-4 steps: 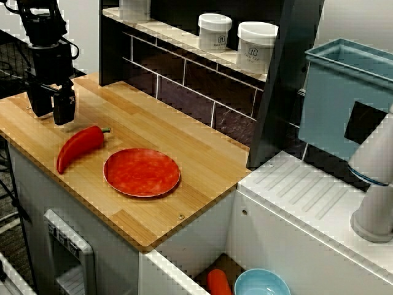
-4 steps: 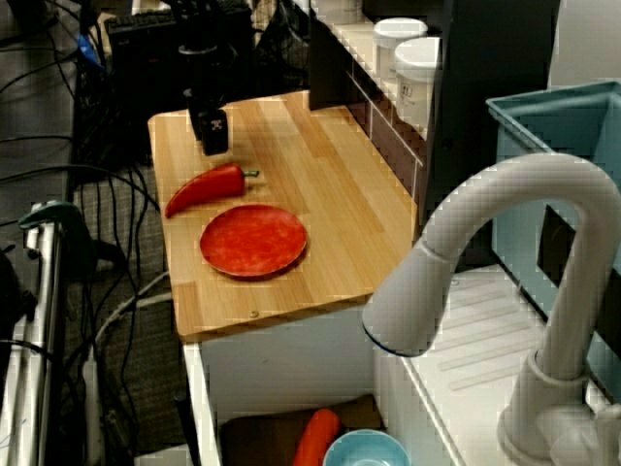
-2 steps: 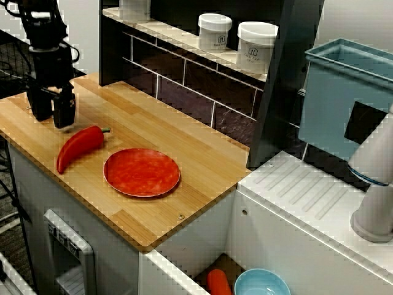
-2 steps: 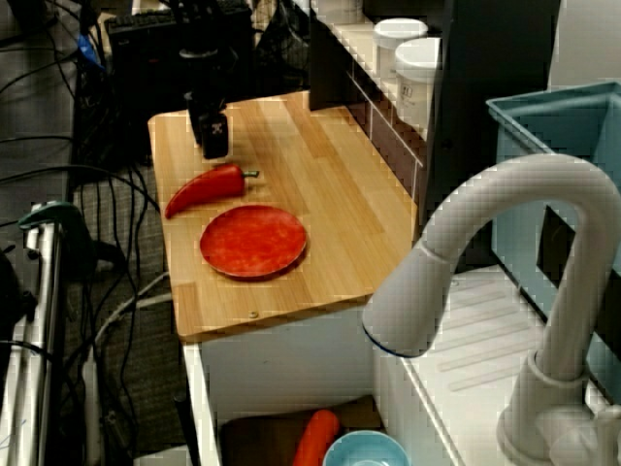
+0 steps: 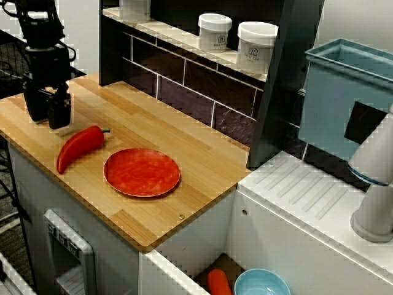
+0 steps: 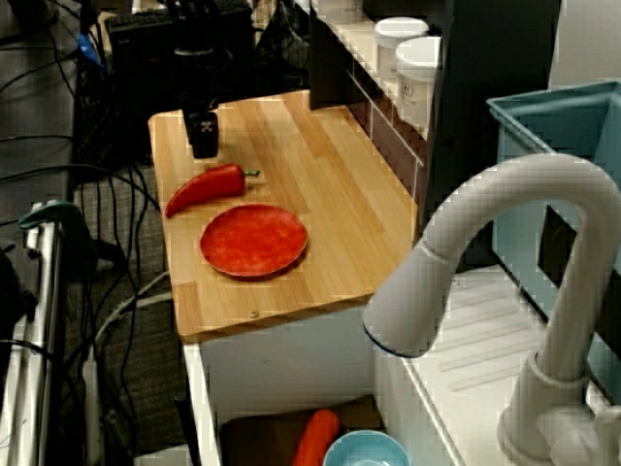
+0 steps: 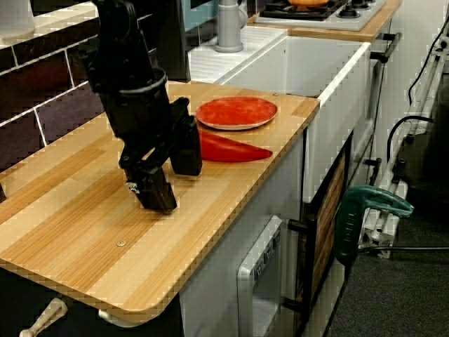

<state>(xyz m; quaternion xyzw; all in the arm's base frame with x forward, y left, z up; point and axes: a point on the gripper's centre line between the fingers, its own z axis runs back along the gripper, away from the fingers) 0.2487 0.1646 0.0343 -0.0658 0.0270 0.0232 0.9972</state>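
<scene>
The counter lies close under the claw, whose jaws stand apart and hold nothing. The plate sits well off from the claw, with the pepper near it, between the two. A sound grip would straddle the pepper's thick middle squarely.

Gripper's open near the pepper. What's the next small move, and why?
Probably slide the gripper sideways until it is centred over the red pepper, then lower. The jaws stand open and empty, low over the wooden counter, beside the pepper but not touching it. The pepper lies flat and alone, apart from the red plate, so nothing seems to block that short shift.
</scene>
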